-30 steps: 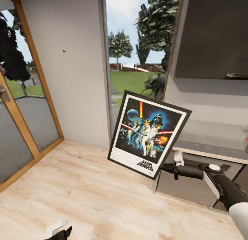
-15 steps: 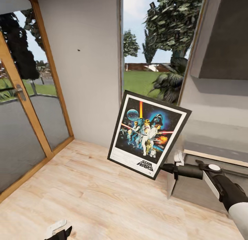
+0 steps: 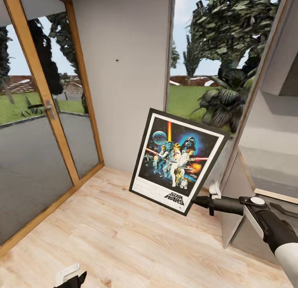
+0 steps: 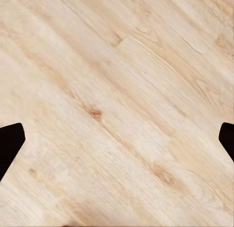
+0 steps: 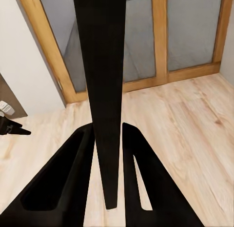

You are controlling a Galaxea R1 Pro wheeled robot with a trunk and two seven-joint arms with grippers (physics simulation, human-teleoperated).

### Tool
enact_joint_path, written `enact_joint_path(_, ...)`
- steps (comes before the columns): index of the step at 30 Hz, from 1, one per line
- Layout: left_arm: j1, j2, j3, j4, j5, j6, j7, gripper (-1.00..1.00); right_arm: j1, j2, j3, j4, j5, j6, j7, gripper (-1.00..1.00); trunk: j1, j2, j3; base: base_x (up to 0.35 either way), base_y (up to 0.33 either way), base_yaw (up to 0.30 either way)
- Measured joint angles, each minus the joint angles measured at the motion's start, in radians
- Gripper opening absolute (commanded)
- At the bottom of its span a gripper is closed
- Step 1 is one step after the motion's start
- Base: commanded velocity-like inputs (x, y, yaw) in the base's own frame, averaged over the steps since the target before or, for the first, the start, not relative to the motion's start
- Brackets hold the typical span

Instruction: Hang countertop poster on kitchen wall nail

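Swinging left since a second ago, our head camera has slid the wall [image 3: 124, 73] and its nail [image 3: 117, 60] toward the middle of the picture, brought more of the glass door [image 3: 37, 147] into view, and pushed the surface's [image 3: 275, 196] pale front edge off to the far right. Against our own arm nothing has shifted: the poster [image 3: 179, 161] sits in the same spot in the picture as before.

Our right fingers [image 3: 205, 202] are closed on the poster at its lower right edge, with the sheet rising up and to the left of them, tilted clockwise, its artwork facing the head camera and the "STAR WARS" logo nearest the grip. From the right wrist, the poster [image 5: 104, 90] shows edge-on as a dark strip standing straight out between the two fingers [image 5: 73, 183], which press it from both sides above the wooden floor [image 5: 185, 139].

The nail is a dark speck high on the wall, well above and to the left of the held poster and apart from it.

Our left fingers [image 4: 10, 144] hang wide apart over bare floor [image 4: 117, 105], holding nothing; their tips show at the bottom of the head view [image 3: 70, 277].
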Motion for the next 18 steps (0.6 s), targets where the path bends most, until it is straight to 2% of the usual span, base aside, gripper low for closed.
enact_joint_path(10, 0.0, 0.0, 0.0, -0.001, -0.001, 0.0, 0.0, 1.0, 0.0, -0.002, -0.003, 0.001, -0.001, 0.0, -0.002, -1.0, 0.0, 0.0, 0.0, 0.132, 0.338, 0.002)
enact_joint_path(12, 0.0, 0.0, 0.0, -0.001, -0.001, -0.001, -0.001, 1.0, 0.0, -0.002, -0.004, 0.001, 0.0, 0.0, -0.021, -1.0, 0.0, 0.0, 0.0, 0.139, 0.338, 0.0)
enact_joint_path(13, 0.0, 0.0, 0.0, -0.001, -0.001, -0.001, -0.001, 1.0, 0.0, -0.002, -0.004, 0.001, 0.0, 0.0, -0.035, -1.0, 0.0, 0.0, 0.0, 0.14, 0.338, 0.0)
enact_joint_path(14, 0.0, 0.0, 0.0, -0.001, -0.001, -0.001, -0.001, 1.0, 0.0, -0.003, -0.003, 0.002, 0.002, 0.0, -0.101, -1.0, 0.0, 0.0, 0.0, 0.14, 0.338, 0.0)
enact_joint_path(18, 0.0, 0.0, 0.0, -0.002, -0.001, -0.001, -0.002, 1.0, 0.0, -0.003, -0.002, 0.002, 0.001, -0.001, -0.189, -1.0, 0.0, 0.0, 0.0, 0.14, 0.338, 0.0)
